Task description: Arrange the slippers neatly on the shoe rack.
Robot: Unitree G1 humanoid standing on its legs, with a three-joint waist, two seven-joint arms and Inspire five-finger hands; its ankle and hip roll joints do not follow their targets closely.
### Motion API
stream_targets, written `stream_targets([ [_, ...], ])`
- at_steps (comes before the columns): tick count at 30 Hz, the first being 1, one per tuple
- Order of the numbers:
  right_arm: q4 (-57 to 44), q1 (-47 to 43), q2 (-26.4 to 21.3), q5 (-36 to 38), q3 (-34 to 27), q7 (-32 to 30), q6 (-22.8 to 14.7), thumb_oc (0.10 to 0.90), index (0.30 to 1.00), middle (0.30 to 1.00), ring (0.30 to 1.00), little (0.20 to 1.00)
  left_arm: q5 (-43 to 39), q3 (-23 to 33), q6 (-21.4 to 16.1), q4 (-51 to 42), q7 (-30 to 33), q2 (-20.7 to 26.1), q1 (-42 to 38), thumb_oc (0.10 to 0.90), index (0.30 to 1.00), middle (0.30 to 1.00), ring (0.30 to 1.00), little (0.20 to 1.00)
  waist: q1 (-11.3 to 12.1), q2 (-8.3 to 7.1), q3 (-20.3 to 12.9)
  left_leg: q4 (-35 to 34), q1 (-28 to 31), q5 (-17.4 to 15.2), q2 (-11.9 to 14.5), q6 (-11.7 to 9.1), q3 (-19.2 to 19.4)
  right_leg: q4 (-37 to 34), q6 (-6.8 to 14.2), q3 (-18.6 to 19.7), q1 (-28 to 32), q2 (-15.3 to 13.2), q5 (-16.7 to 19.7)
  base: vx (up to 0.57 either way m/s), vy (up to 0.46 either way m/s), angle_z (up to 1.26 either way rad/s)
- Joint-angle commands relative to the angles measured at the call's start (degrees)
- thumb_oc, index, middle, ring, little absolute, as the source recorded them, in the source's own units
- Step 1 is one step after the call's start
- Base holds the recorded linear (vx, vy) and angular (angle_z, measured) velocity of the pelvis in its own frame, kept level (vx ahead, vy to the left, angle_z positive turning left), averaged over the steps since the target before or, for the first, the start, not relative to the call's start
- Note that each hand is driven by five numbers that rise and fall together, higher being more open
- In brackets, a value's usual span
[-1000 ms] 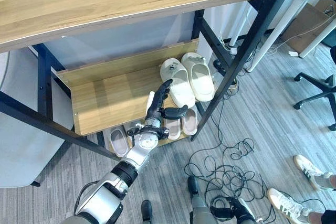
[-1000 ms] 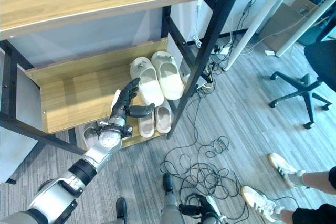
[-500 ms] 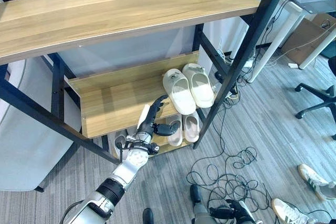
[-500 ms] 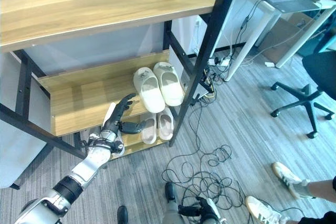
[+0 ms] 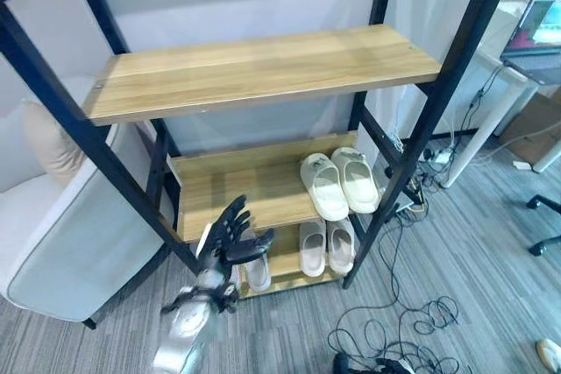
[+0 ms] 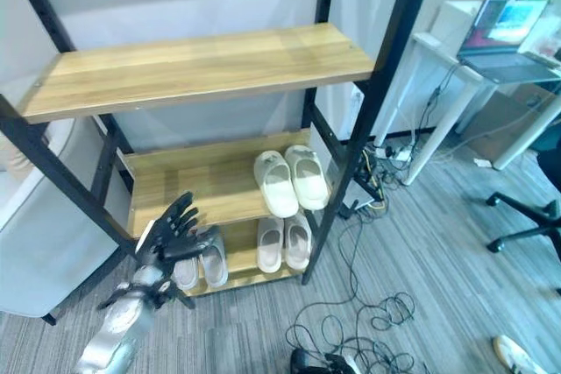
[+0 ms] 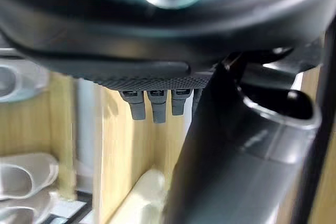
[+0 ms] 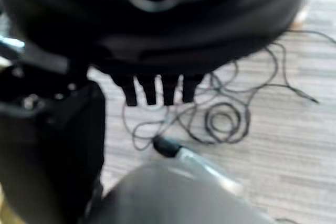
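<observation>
My left hand (image 5: pixel 230 236) is raised in front of the shoe rack (image 5: pixel 263 72), near its lower left post, with the fingers straight and spread and the thumb pointing to the side; it holds nothing. The white slippers (image 5: pixel 339 183) lie side by side on the middle shelf (image 5: pixel 237 190), at its right end (toes toward the back, both flat). On the bottom shelf, a second pair (image 5: pixel 325 245) lies under them. One more slipper (image 5: pixel 256 270) rests to the left on that shelf, just behind my thumb; in the right eye view I see a second one (image 6: pixel 185 271) beside it, partly hidden by my hand. My right hand (image 8: pixel 157 85) shows in its own wrist view over the grey floor (image 8: pixel 273 145). Its fingers hang relaxed, with nothing in them.
</observation>
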Motion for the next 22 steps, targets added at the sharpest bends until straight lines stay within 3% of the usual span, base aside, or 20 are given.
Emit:
stream_targets([
  [1,0.67,-1.45,1.34,-1.82,1.83,0.92,-0.52,0.800,0.900,0.900,0.900,0.900,-2.57,2.04,-2.43,0.02,-4.49,0.77,-7.31,0.800,0.900,0.900,0.900,0.900,0.99,0.15,0.07,1.90,-6.04,-4.43,-1.07,1.94,-4.85,2.11,1.62,-2.87,3.37,0.10,-12.51,0.02,-0.022,0.13],
  [5,0.79,-1.38,1.55,-2.51,2.32,1.20,-0.46,0.800,0.900,0.900,0.900,0.900,-0.03,3.09,-1.63,4.55,-4.76,0.99,-5.12,0.800,0.900,0.900,0.900,0.900,1.61,0.12,-0.47,2.01,-5.50,-4.53,-1.00,1.87,-5.62,2.15,1.37,-3.45,4.47,0.15,-12.97,0.01,-0.013,0.09],
  [7,0.33,-1.21,1.34,-2.39,2.22,1.43,-0.74,0.800,0.900,0.900,0.900,0.900,4.34,3.46,0.08,13.39,-5.38,1.79,-3.78,0.800,0.900,0.900,0.900,0.900,1.85,0.17,-0.81,1.99,-5.25,-4.39,-0.82,1.74,-6.14,2.34,1.17,-3.95,4.90,0.33,-13.26,0.00,0.000,0.00],
  [10,0.15,-1.22,1.05,-2.00,2.00,1.64,-0.80,0.800,0.900,0.900,0.900,0.900,7.54,2.98,0.51,19.32,-5.64,1.86,-3.74,0.800,0.900,0.900,0.900,0.900,1.62,0.38,-0.95,1.92,-4.95,-4.40,-0.68,1.68,-6.26,2.49,1.01,-4.09,5.10,0.49,-13.46,0.00,0.000,0.00],
  [12,0.14,-0.84,0.96,-1.23,1.40,1.73,-1.18,0.800,0.900,0.900,0.900,0.900,13.25,2.69,0.62,27.55,-5.17,1.30,-3.72,0.800,0.900,0.900,0.900,0.900,1.27,0.48,-1.02,1.91,-4.50,-4.54,-0.58,1.64,-6.11,2.51,0.91,-3.94,5.38,0.60,-13.52,0.00,0.000,0.00],
  [13,0.37,0.05,0.57,1.39,-0.60,1.62,-1.71,0.800,0.900,0.900,0.900,0.900,18.44,4.15,1.21,42.18,-2.96,-1.75,-5.01,0.800,0.900,0.900,0.900,0.900,0.59,0.57,-1.09,2.55,-3.98,-4.93,-0.46,1.62,-5.75,2.52,0.65,-3.45,5.85,0.82,-13.69,0.00,0.000,0.00],
  [14,0.36,0.04,0.53,1.40,-0.60,1.62,-1.71,0.800,0.900,0.900,0.900,0.900,18.46,4.14,1.11,42.31,-2.94,-1.81,-5.09,0.800,0.900,0.900,0.900,0.900,0.59,0.61,-1.04,2.56,-3.94,-4.96,-0.45,1.62,-5.75,2.52,0.65,-3.45,5.90,0.83,-13.69,0.02,-0.020,-0.05],
  [16,0.73,0.72,0.05,2.59,-1.80,1.60,-1.83,0.800,0.900,0.900,0.900,0.900,20.95,5.59,1.56,51.76,-2.36,-3.56,-6.17,0.800,0.900,0.900,0.900,0.900,0.19,0.64,-0.79,3.15,-3.64,-5.26,-0.35,1.57,-5.58,2.48,0.49,-3.17,6.25,0.94,-13.79,-0.01,-0.023,-0.05],
  [17,2.00,0.85,-0.61,3.60,-3.17,1.91,-1.92,0.800,0.900,0.900,0.900,0.900,23.54,7.73,3.27,63.93,-3.43,-5.53,-7.42,0.800,0.900,0.900,0.900,0.900,-0.10,0.68,-0.69,3.64,-3.52,-5.49,-0.19,1.48,-5.47,2.45,0.30,-2.99,6.40,1.10,-14.03,0.00,0.000,0.00],
  [18,2.02,0.79,-0.64,3.60,-3.18,1.92,-1.93,0.800,0.900,0.900,0.900,0.900,23.57,7.75,3.17,64.10,-3.41,-5.60,-7.55,0.800,0.900,0.900,0.900,0.900,-0.11,0.72,-0.59,3.66,-3.46,-5.52,-0.18,1.47,-5.47,2.46,0.29,-3.00,6.47,1.12,-14.05,0.00,0.000,0.00],
  [20,3.77,0.50,-1.18,3.84,-4.34,2.24,-1.82,0.800,0.900,0.900,0.900,0.900,30.01,10.64,5.32,75.55,-1.77,-5.75,-7.76,0.800,0.900,0.900,0.900,0.900,-0.04,0.63,-1.18,3.60,-2.59,-5.88,0.11,1.30,-5.10,2.15,0.07,-2.75,7.14,1.28,-14.20,0.03,-0.001,-0.01],
  [22,4.42,0.44,-1.31,3.84,-4.58,2.52,-1.48,0.800,0.900,0.900,0.900,0.900,31.21,11.44,5.92,77.76,-0.78,-5.39,-7.69,0.800,0.900,0.900,0.900,0.900,-0.01,0.63,-1.43,3.43,-2.29,-5.94,0.27,1.23,-4.94,2.06,0.01,-2.68,7.32,1.35,-14.23,0.00,0.000,0.00],
])
